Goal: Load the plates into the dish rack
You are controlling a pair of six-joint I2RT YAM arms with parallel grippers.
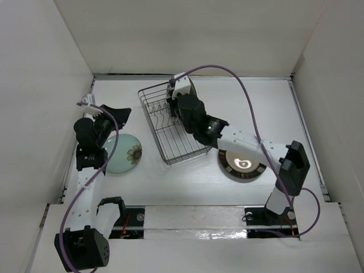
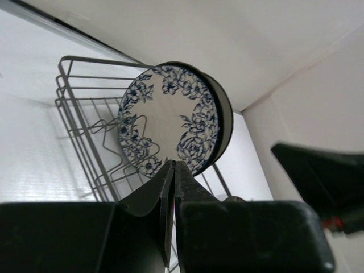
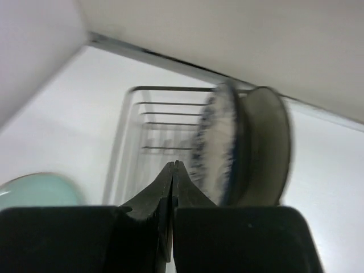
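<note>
Dish rack (image 1: 170, 145) toward back of table (image 1: 187, 185), blue-floral plate (image 2: 170, 116) upright at far end, dark-rimmed cream plate (image 3: 264, 142) upright just behind. Pale green plate (image 1: 126, 154) flat beside left arm; black gold-marked plate (image 1: 243, 165) flat beneath right arm. Left claw (image 2: 173, 168) clenched, empty, facing rack. Right claw (image 3: 173, 166) clenched, empty, over rack.
</note>
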